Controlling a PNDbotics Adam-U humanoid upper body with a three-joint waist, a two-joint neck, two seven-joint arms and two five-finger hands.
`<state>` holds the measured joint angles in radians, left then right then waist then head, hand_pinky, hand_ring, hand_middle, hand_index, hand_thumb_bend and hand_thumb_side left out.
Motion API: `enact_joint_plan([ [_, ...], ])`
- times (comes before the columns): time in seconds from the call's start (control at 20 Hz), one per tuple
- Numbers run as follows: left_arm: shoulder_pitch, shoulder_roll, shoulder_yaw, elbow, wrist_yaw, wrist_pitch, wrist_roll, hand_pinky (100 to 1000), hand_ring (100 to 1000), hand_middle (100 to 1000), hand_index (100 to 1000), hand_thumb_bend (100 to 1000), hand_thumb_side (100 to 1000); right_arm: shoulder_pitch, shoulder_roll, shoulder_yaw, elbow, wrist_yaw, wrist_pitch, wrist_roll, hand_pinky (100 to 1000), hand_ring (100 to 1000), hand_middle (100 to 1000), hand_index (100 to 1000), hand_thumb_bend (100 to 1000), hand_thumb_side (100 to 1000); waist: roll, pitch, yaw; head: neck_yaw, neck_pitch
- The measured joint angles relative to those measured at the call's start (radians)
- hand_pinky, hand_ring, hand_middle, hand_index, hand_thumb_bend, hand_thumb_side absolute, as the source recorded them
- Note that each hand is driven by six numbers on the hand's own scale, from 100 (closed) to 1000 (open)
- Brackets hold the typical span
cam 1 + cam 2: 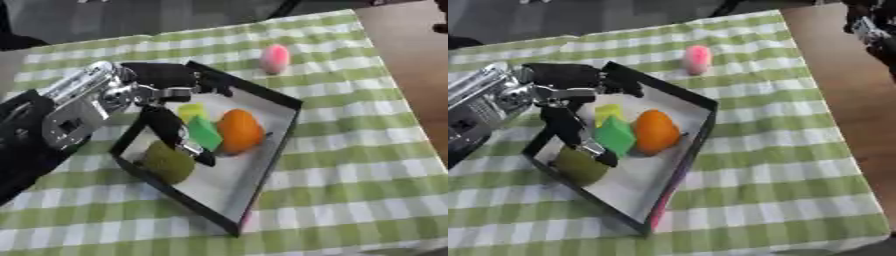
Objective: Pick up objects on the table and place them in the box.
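**A:** What is on the table?

**B:** A green and white checked cloth (pixel 350 150) covers it. A shallow black box (pixel 278 145) with a pale floor sits left of centre, turned at an angle. Inside lie an orange rounded object (pixel 240 131), a green block (pixel 205 133) touching its left side, a yellow piece (pixel 191 111) just behind the green block, and an olive-green rounded object (pixel 168 161) in the near left corner.

**A:** Is anything still outside the box?

**B:** Yes. A pink rounded object (pixel 275 58) stands on the cloth beyond the box's far corner, well apart from it.

**A:** Where are the robot's hands?

**B:** The left hand (pixel 166 95) reaches in from the left over the box. Its fingers are spread and holding nothing; one dark finger (pixel 179 137) points down between the olive object and the green block. The right hand (pixel 872 30) shows only at the upper right edge of both eye views, and I cannot tell its state.
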<state>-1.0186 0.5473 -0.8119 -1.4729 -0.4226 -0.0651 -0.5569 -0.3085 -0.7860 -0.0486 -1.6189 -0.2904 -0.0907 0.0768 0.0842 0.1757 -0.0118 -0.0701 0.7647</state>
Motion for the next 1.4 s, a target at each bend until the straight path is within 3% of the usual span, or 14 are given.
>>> enact_joint_plan([
  [0.1,0.009,0.006,0.015,-0.017,-0.002,0.011,0.015,899,924,920,947,660,717,0.000,0.000,0.000,0.000,0.000,-0.001,-0.001,900,1000,894,902,100,606,0.000,0.000,0.001,0.001,0.000],
  [0.25,0.031,0.024,0.062,-0.067,0.005,0.038,0.052,855,857,859,893,486,554,0.001,0.000,-0.001,-0.002,-0.002,-0.003,-0.003,900,1000,894,903,100,599,0.000,0.000,0.008,0.001,0.000],
  [0.4,0.082,0.043,0.127,-0.134,0.035,0.068,0.095,833,817,830,858,354,476,0.009,0.001,-0.013,-0.014,-0.011,-0.010,-0.011,900,1000,893,903,100,594,-0.001,0.000,0.026,-0.005,0.000],
  [0.45,0.105,0.047,0.150,-0.157,0.049,0.080,0.110,831,802,822,846,284,495,0.014,0.002,-0.019,-0.020,-0.014,-0.013,-0.015,899,1000,893,902,100,592,-0.003,0.000,0.033,-0.009,0.000],
  [0.6,0.175,0.050,0.224,-0.230,0.091,0.120,0.156,833,786,815,834,235,564,0.033,0.003,-0.044,-0.037,-0.023,-0.021,-0.037,899,1000,892,902,100,590,-0.030,0.018,0.063,-0.032,0.000],
  [0.7,0.226,0.037,0.273,-0.271,0.122,0.149,0.185,838,780,821,838,209,715,0.042,0.007,-0.059,-0.047,-0.026,-0.025,-0.053,899,1000,892,902,100,589,-0.048,0.027,0.081,-0.046,0.000],
  [0.8,0.270,0.008,0.321,-0.302,0.150,0.177,0.214,844,781,824,839,223,780,0.050,0.012,-0.074,-0.053,-0.031,-0.029,-0.068,899,1000,892,902,100,589,-0.053,0.030,0.096,-0.056,-0.001],
  [0.95,0.341,-0.051,0.393,-0.339,0.195,0.218,0.259,853,786,835,853,346,804,0.059,0.020,-0.089,-0.063,-0.032,-0.032,-0.084,898,1000,892,902,100,588,-0.066,0.039,0.115,-0.064,-0.001],
  [1.05,0.516,-0.102,0.540,-0.394,0.289,0.194,0.354,853,787,838,859,385,812,0.053,0.024,-0.088,-0.071,-0.032,-0.032,-0.085,898,1000,892,902,100,588,-0.069,0.039,0.089,-0.051,-0.001],
  [1.1,0.616,-0.117,0.633,-0.422,0.367,0.161,0.439,853,786,839,862,385,812,0.052,0.026,-0.086,-0.072,-0.033,-0.030,-0.084,898,1000,892,902,100,588,-0.069,0.039,0.071,-0.038,-0.001],
  [1.2,0.726,-0.122,0.764,-0.464,0.520,0.090,0.635,843,776,828,856,360,799,0.038,0.029,-0.078,-0.074,-0.035,-0.026,-0.079,898,1000,891,902,100,588,-0.069,0.039,0.063,-0.015,0.000],
  [1.4,0.798,-0.132,0.842,-0.502,0.682,0.000,0.863,822,746,791,834,251,750,0.027,0.039,-0.073,-0.075,-0.040,-0.023,-0.074,897,999,890,900,100,585,-0.077,0.039,0.055,0.007,0.000],
])
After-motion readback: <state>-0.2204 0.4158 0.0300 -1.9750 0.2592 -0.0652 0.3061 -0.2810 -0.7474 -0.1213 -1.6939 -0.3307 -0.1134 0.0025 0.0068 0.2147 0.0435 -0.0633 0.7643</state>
